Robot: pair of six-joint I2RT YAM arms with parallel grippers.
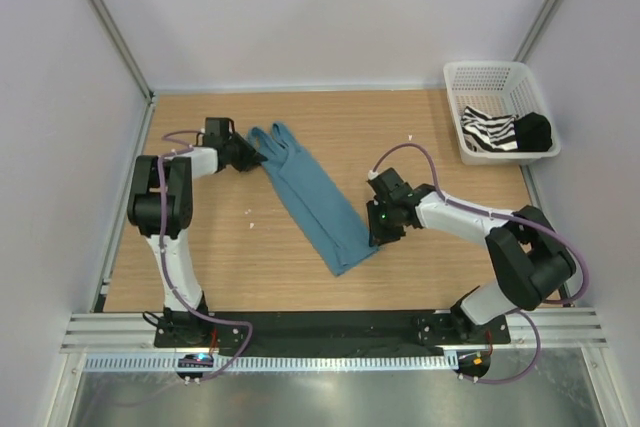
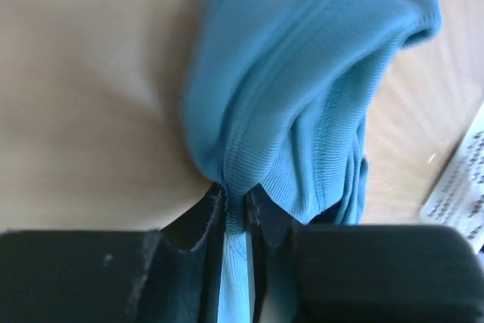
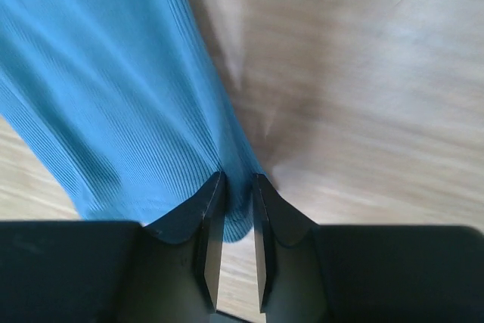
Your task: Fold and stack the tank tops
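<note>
The white mesh basket sits at the far right corner of the table, well away from both my arms. The striped tank top lies crumpled in it, with a bundled black item touching its right side.

The teal tank top lies on the wood outside the basket, stretched in a long diagonal band from far left to near right. My left gripper is at its strap end. In the left wrist view, my fingers are pressed together on a bunched fold of the ribbed cloth, which rises in a gathered hump just beyond the tips. My right gripper is at the opposite, hem end. In the right wrist view, the fingers straddle the cloth's edge, with a thin strip of teal between them and bare wood to the right.
</note>
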